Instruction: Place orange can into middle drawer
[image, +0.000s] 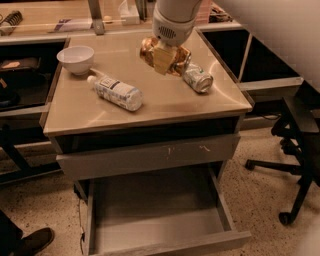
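Observation:
The orange can (179, 59), shiny, golden and dented, hangs above the beige table top (165, 102), held in my gripper (164, 57). The gripper is shut on it, and a pale finger (162, 60) crosses the can's front. My white wrist comes down from the top edge. Below the table the middle drawer (155, 220) stands pulled out towards me; its flat grey floor is bare. The can is over the table's back right part, well behind the drawer and higher than it.
A silver-green can (198, 78) lies just right of the gripper. A clear white-labelled bottle (118, 92) lies on its side at mid-left, with a white bowl (76, 59) behind it. A shut grey drawer front (150, 156) with whitish scratches sits above the open drawer. An office chair (299, 145) stands at right, a shoe (31, 242) at bottom left.

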